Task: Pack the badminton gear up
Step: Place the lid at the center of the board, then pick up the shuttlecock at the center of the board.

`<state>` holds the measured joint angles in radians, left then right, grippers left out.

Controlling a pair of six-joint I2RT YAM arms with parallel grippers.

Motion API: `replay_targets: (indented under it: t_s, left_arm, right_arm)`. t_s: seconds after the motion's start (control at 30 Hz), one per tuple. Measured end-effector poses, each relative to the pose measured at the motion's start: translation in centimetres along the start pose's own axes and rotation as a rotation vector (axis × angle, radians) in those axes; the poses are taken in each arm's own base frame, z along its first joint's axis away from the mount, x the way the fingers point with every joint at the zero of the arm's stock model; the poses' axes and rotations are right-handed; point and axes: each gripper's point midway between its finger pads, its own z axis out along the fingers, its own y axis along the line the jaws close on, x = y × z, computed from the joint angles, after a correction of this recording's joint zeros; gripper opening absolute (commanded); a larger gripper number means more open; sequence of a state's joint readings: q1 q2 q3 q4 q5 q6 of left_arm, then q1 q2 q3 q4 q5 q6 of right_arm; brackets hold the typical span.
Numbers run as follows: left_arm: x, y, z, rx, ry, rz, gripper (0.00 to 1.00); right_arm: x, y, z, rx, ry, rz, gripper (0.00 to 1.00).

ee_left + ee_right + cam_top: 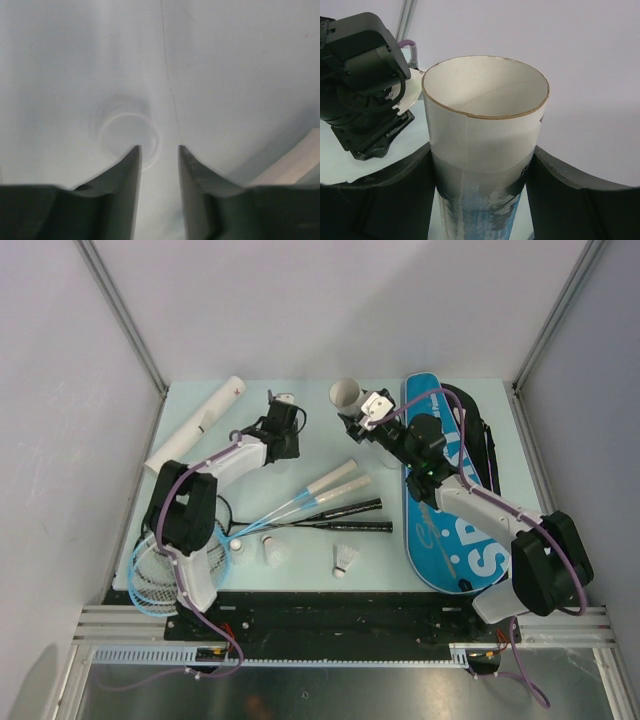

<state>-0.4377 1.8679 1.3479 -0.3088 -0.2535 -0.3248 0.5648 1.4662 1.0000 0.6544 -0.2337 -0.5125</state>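
1. The upright tube [485,125] looks like thin card or plastic with an open top. I'd guess it's light and fairly stiff, but it would dent under a hard squeeze, and that smooth skin could slip. The best hold is around the body below the rim.
2. That's where the right gripper [484,162] has it: pinched with 1 finger on each side of the body and the rim poking up above them. From the top camera it stands at the far middle of the table [310,565], just beside the far end of the bag [450,510].
3. The right arm runs from its near-right base diagonally over the bag, with the wrist turned toward the tube.
4. The left gripper [159,155] has its fingers a little apart with nothing between them, pointing at bare table. There's a blurry pale ring [129,135] under it, and I can't tell what that is. The left arm is folded at the elbow and reaches to the far side, just left of the tube.
5. Other gear:
   - The rackets [330,502] lie mid-table.
   - 3 shuttlecocks [345,560] sit near the front. The feathers are probably fragile, so grab them by the base.
   - A 2nd tube [195,425] lies at the far left.
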Motion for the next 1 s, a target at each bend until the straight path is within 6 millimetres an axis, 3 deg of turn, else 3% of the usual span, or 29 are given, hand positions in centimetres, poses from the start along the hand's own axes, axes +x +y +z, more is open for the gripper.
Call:
replay_targets:
  t_s: [0.1,0.23,0.3,0.37,0.43,0.53,0.6,0.67,0.77,1.0]
  left_arm:
    - [-0.1,0.8,0.5,-0.014,0.003,-0.043,0.8]
    - [0.7,1.5,-0.9,0.008,0.002,-0.08,0.72]
    - [1.9,1.7,-3.4,0.055,0.013,-0.088,0.7]
    - [3.0,1.0,-7.1,0.155,0.002,-0.076,0.7]
    - [3.5,-1.4,-11.2,0.331,-0.03,-0.009,0.71]
    - [6.1,-7.1,-17.3,0.637,-0.085,0.219,0.74]
    - [9.6,-10.4,-20.3,0.806,-0.101,0.405,0.75]
    - [13.3,-12.6,-22.2,0.944,-0.079,0.551,0.75]
    - [15.8,-13.6,-21.7,1.035,-0.03,0.657,0.75]
    - [17.2,-17.2,-18.8,1.182,0.125,0.791,0.71]
  right_arm:
    - [0.0,-0.1,-0.1,0.002,-0.001,0.006,0.48]
    - [0.0,-0.1,-0.1,-0.003,-0.003,0.007,0.47]
    - [0.0,0.0,-0.2,-0.01,-0.003,0.008,0.47]
    - [-0.1,-0.1,-0.3,-0.02,-0.007,0.011,0.48]
    - [-0.1,-0.2,-0.5,-0.032,-0.012,0.019,0.47]
    - [-0.2,-0.4,-0.9,-0.064,-0.023,0.033,0.47]
    - [-0.3,-0.7,-1.3,-0.086,-0.027,0.046,0.47]
    - [-0.3,-1.1,-1.9,-0.104,-0.03,0.061,0.47]
    - [-0.6,-1.7,-2.5,-0.118,-0.034,0.078,0.47]
    - [-0.5,-2.0,-3.3,-0.141,-0.029,0.1,0.47]
